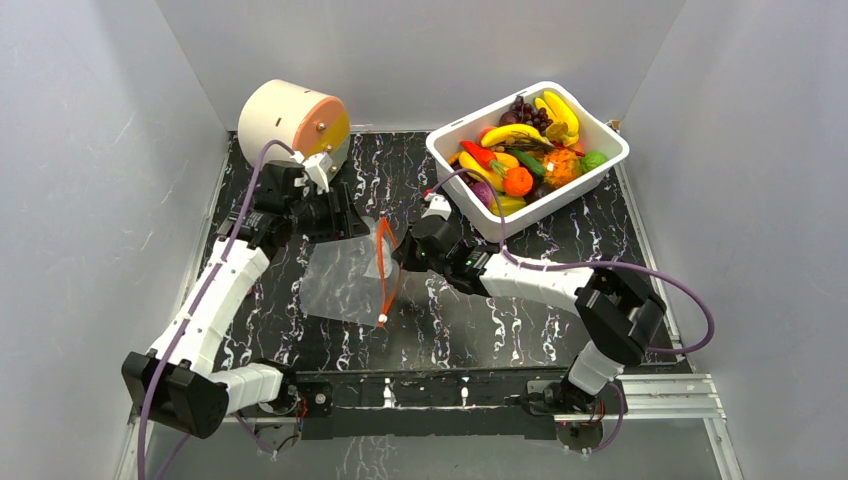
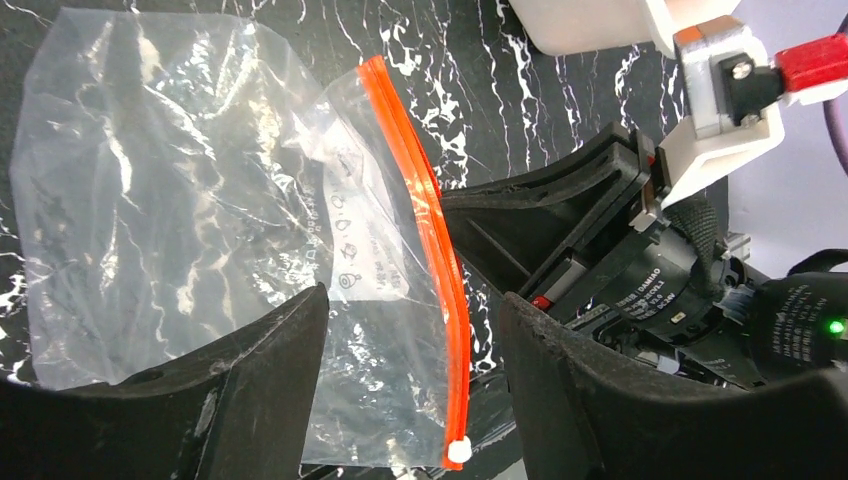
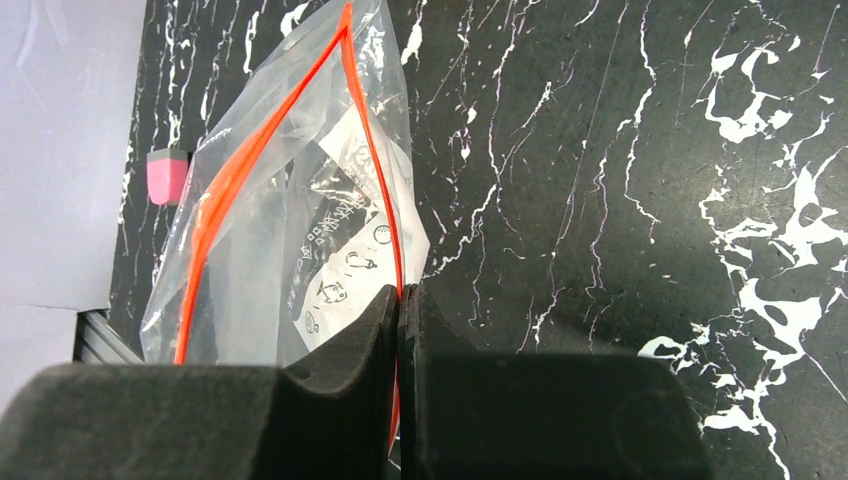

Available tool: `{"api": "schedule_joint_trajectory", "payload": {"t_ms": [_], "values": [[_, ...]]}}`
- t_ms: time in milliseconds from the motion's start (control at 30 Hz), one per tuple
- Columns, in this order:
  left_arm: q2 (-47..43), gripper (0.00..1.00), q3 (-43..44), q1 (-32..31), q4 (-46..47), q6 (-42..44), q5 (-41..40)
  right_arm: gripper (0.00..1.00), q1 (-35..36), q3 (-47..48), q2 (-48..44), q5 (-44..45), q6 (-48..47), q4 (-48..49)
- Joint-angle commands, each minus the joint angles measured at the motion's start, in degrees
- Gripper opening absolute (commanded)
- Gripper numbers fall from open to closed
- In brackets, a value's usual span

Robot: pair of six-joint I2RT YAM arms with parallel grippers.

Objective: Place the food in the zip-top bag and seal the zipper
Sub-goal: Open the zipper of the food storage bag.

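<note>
R pincer [image 3: 400, 300] nips zipper [image 3: 365, 170] of zip-top bag [image 1: 340, 275]; L pincer [image 2: 412, 300] wide
Bag lies on worktop [image 1: 480, 310] btw the two arms, mouth gaping, its two orange strips apart; R jaws closed tight on one strip at bag's right edge. L pincer sits over bag's far-left part, jaws well apart, nothing clamped. Food [image 1: 520, 150] is piled in white tub [image 1: 540, 205] at far right, well apart from bag

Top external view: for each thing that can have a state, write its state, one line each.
zip-top bag: empty, mouth open.
zipper: unsealed, one strip pinched.
food: in white tub, none bagged.
left gripper: open, holding nothing.
right gripper: shut on zipper.
</note>
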Motion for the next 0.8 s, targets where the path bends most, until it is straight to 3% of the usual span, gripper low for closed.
{"api": "schedule_joint_trajectory", "payload": {"t_ms": [0, 467, 667, 767], "values": [[-0.5, 0.62, -1.3, -3.3, 0.4, -2.7, -1.9, 0.00, -0.2, 1.6, -3.4, 1.2, 2.2, 3.1], [3.5, 0.66, -2.9, -12.3, 0.9, -3.5, -12.0, 0.00, -0.2, 1.2, -3.5, 1.1, 4.5, 4.1], [6.7, 0.64, -0.3, -17.7, -2.6, -3.2, -21.1, 0.00, -0.2, 1.1, -3.4, 1.0, 4.8, 4.1], [7.0, 0.57, 0.7, -18.7, -4.2, -2.9, -25.1, 0.00, -0.2, 0.7, -3.5, 1.2, 4.8, 4.1]]}}
